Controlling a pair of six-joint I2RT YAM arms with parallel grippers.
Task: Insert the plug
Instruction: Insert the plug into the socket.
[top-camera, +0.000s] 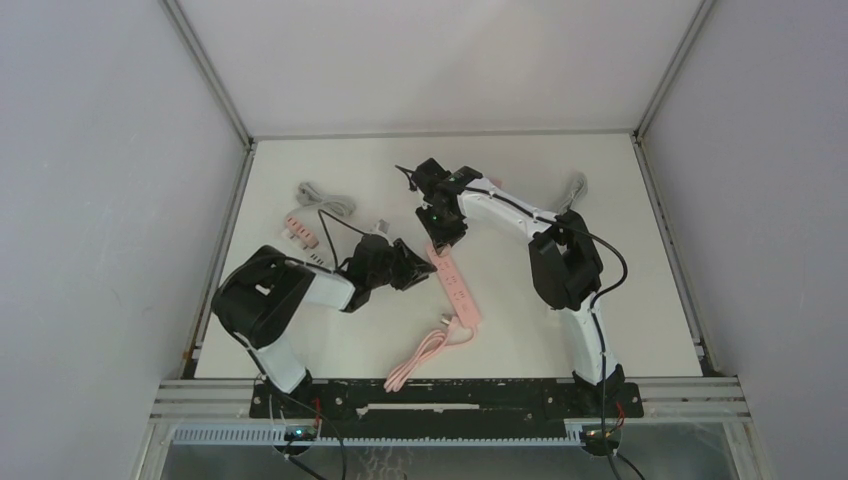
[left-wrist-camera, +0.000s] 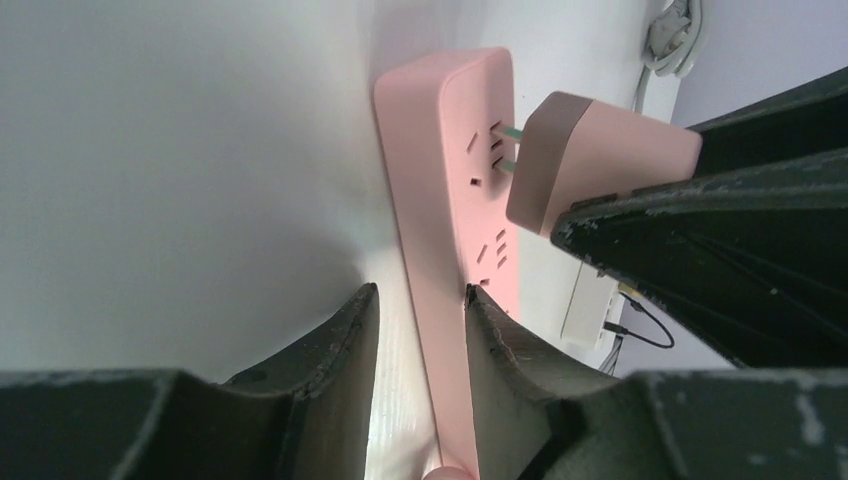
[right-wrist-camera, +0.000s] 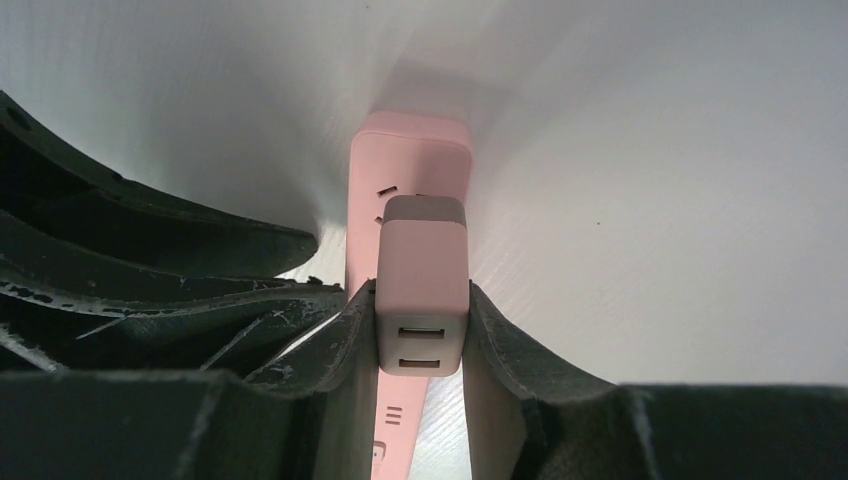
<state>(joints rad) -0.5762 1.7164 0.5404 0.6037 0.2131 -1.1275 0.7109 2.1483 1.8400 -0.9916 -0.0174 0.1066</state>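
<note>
The right pincer (right-wrist-camera: 422, 300) is pinching a pink plug (right-wrist-camera: 422, 270) by its sides, holding it level so its prongs (left-wrist-camera: 508, 148) are pointing at a socket near the far end of the pink power strip (left-wrist-camera: 445, 150); the prongs are just reaching the slots, not yet seated. The left pincer (left-wrist-camera: 420, 300) is straddling the strip lower down, slightly spread, one finger touching, probably steadying it. On the white surface (top-camera: 520, 330), a grey cable (top-camera: 327, 198) is lying at upper left and the strip's cord (top-camera: 418, 357) is trailing toward the bottom, neither blocking the socket.
</note>
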